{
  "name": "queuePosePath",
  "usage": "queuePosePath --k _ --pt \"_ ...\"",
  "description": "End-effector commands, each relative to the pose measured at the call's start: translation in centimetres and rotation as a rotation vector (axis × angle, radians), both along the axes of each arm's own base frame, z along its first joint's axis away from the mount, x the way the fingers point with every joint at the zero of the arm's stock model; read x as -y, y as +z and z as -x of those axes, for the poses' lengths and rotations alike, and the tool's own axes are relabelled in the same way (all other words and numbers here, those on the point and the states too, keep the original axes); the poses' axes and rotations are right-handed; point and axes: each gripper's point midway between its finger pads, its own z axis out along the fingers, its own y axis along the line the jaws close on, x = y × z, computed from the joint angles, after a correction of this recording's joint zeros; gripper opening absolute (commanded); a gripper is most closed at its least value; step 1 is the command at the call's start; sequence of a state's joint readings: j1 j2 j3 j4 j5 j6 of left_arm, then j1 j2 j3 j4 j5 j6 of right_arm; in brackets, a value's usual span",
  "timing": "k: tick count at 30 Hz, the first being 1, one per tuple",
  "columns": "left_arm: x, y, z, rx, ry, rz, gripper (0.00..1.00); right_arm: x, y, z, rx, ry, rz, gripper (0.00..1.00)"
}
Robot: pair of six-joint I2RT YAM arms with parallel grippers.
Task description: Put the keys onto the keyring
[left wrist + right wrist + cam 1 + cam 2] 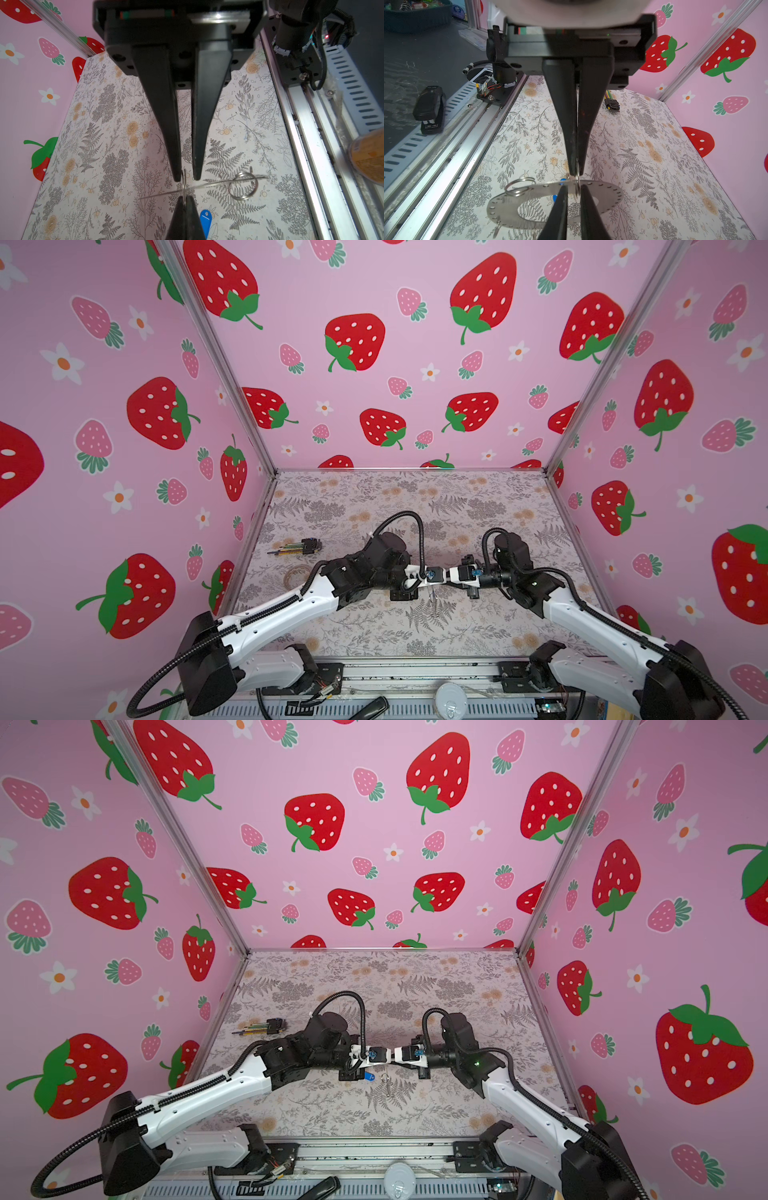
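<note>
Both grippers meet tip to tip above the table's middle. The keyring (508,209), a flat grey metal ring with tiny rim holes, hangs off the table between them. It shows edge-on in the left wrist view (219,184) and in a top view (387,1088). A small split ring (577,187) threaded through its rim stands between the tips. My left gripper is shut on that split ring. My right gripper closes on it from the opposite side, with a narrow slit showing. The blue key (205,220) lies on the table below. A second split ring (243,187) hangs on the keyring.
A dark bundle of yellow-green-tipped tools (297,548) lies at the table's far left, with a clear tape roll (297,574) nearer. A black stapler (429,110) rests beyond the aluminium front rail (307,145). Strawberry-print walls close in three sides.
</note>
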State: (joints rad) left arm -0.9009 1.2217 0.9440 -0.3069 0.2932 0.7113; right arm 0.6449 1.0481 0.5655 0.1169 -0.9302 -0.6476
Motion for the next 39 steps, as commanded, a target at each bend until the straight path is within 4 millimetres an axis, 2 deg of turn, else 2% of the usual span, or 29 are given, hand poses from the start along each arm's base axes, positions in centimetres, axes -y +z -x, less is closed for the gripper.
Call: queuePosePath --k 1,4,10,12,20,22,23,26,33,39 --pt "0.9 2.0 0.0 0.026 -0.041 0.036 0.00 -0.1 0.6 0.4 0.008 0.033 -0.026 0.15" --pt "1.0 2.0 0.0 0.025 -0.043 0.036 0.00 -0.1 0.5 0.4 0.005 0.033 -0.025 0.14" --pt "1.0 2.0 0.0 0.028 -0.043 0.029 0.00 -0.1 0.4 0.4 0.006 0.033 -0.023 0.00" --pt "0.8 1.9 -0.2 0.034 -0.029 0.025 0.00 0.0 0.1 0.4 0.010 0.024 -0.013 0.00" --pt "-2.7 0.1 -1.6 0.062 0.103 -0.060 0.32 0.6 -0.3 0.4 0.076 0.001 -0.006 0.00" --pt "-3.6 -0.3 -1.8 0.044 0.137 -0.056 0.34 0.6 -0.3 0.3 0.088 -0.004 -0.005 0.00" --pt "-4.0 -0.5 -1.9 0.031 0.157 -0.054 0.39 0.6 -0.4 0.3 0.091 -0.005 -0.004 0.00" --pt "-4.8 -1.8 -2.4 0.000 0.208 -0.072 0.43 0.7 -0.3 0.3 0.100 -0.007 -0.006 0.00" --pt "-5.8 -5.0 -5.2 -0.156 0.473 -0.179 0.51 0.9 -0.3 -0.2 0.116 -0.045 0.012 0.00" --pt "-6.1 -8.3 -3.9 -0.351 0.525 -0.272 0.52 1.6 -0.3 -1.3 0.142 -0.135 0.044 0.00"
